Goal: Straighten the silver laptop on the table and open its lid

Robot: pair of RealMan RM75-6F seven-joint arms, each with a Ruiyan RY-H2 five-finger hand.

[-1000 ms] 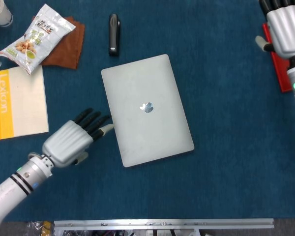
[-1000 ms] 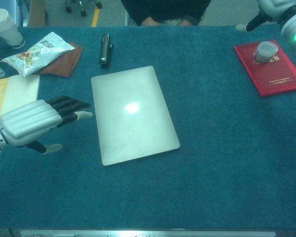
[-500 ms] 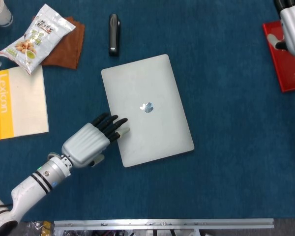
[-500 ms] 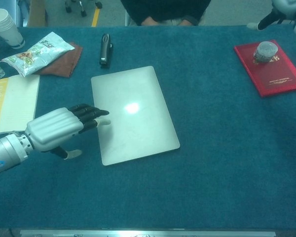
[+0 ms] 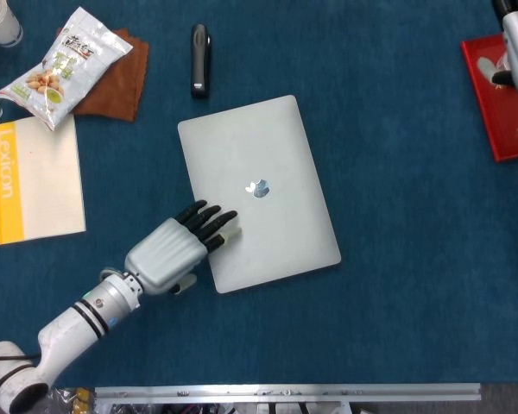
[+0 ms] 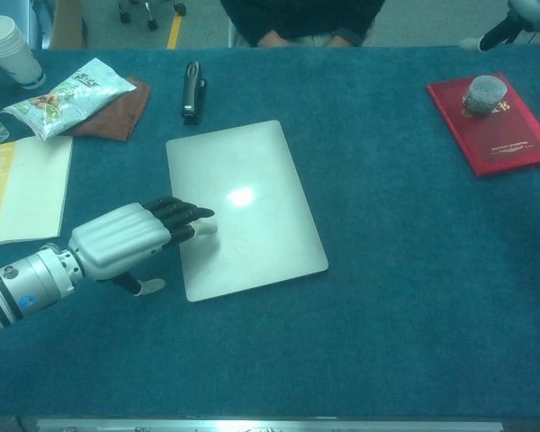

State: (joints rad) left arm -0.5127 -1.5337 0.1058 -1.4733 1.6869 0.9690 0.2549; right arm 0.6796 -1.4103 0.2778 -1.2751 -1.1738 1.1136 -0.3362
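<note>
The left robot hand (image 5: pixel 177 246) has slid in from the desk beside the laptop and now lies with its dark fingers (image 5: pixel 209 217) over the lid's left edge, while the right robot hand (image 5: pixel 516 43) has pulled back to the far right corner, only partly in view. The silver laptop (image 5: pixel 259 191) sits mid-desk (image 5: pixel 397 216), closed, skewed so its long sides lean off square, the logo facing up. Left hand is holding nothing, fingers stretched fairly flat and close together on the lid; whether they are pressing down, I cannot tell. Of the right hand, too little shows to say how its fingers stand.

So the step in hand looks like the straightening. To do it well, keep the palm low and the fingers flat, push with friction on the lid rather than hooking an edge, and swing the near corner round slowly so the laptop pivots instead of skidding toward the stapler-like black thing (image 5: pixel 199 59). Square it first, then find the opening edge.
</note>
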